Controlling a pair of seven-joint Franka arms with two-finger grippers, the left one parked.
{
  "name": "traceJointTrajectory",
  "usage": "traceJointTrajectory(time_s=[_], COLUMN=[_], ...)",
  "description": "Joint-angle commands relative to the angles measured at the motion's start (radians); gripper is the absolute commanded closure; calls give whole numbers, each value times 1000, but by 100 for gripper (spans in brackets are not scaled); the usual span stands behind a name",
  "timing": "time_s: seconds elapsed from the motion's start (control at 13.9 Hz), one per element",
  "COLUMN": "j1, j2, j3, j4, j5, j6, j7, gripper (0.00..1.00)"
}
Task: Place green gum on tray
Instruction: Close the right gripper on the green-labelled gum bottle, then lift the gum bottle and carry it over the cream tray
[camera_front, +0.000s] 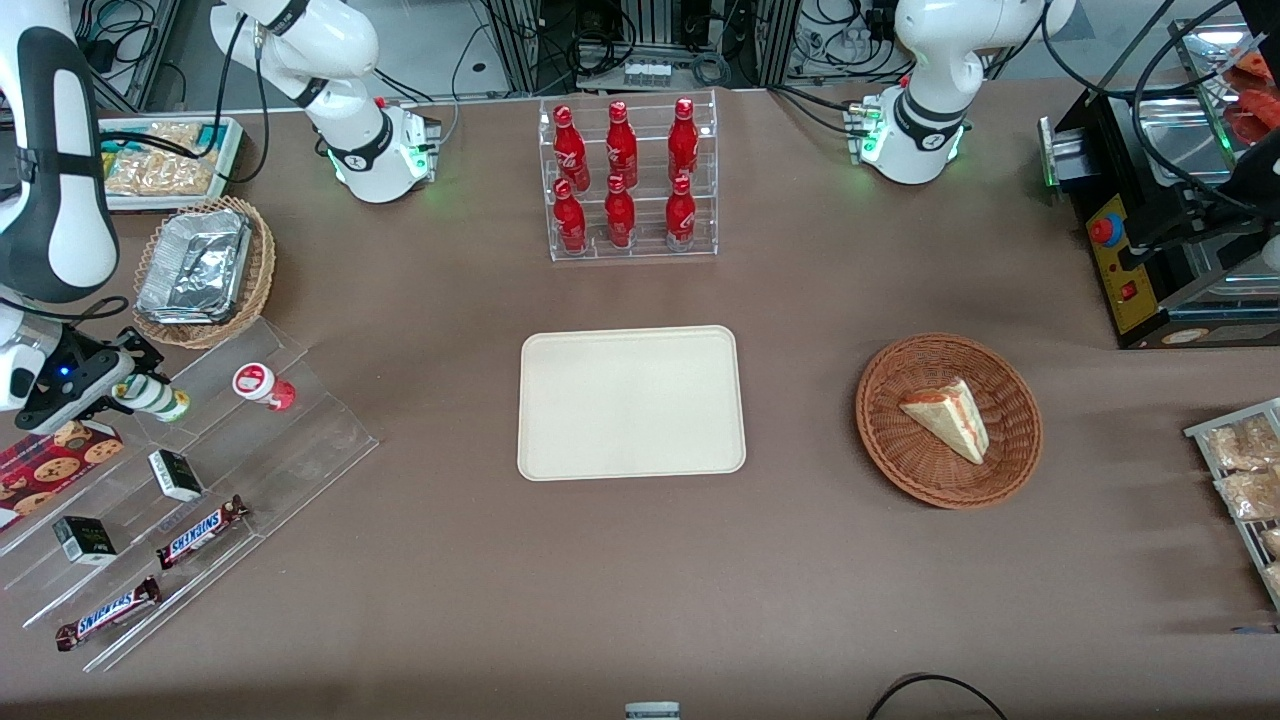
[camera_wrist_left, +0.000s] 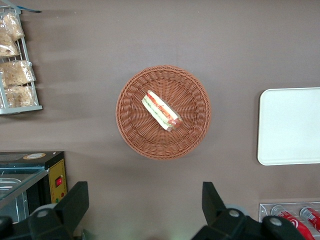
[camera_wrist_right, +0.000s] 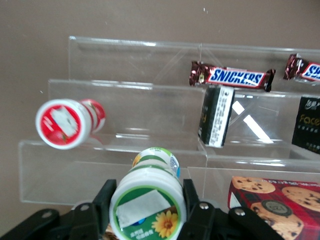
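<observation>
Green gum (camera_wrist_right: 147, 200) sits clamped between the gripper's (camera_front: 128, 392) two fingers (camera_wrist_right: 102, 202), lid toward the wrist camera, held over the clear stepped rack (camera_front: 200, 470) at the working arm's end of the table; a red-lidded tub (camera_front: 262, 385) lies on the rack just beside it; the tray (camera_front: 631, 402) lies bare, well apart at mid-table.

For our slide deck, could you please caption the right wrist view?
Tool shut on the green gum at the clear stepped shelf.
</observation>
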Motion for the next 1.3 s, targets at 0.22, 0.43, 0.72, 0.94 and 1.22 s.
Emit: traceJointTrajectory(time_s=[0.22, 0.43, 0.72, 0.94, 1.22], j1=[157, 292, 464, 584, 703], j2=[0, 12, 72, 148, 283], j3=[1, 1, 1, 1, 3], j4=[107, 107, 145, 223, 357], j5=[18, 17, 20, 22, 78], j6=[-155, -160, -154, -154, -154], j7=[308, 531, 827, 1049, 1284], gripper=[100, 100, 100, 100, 100])
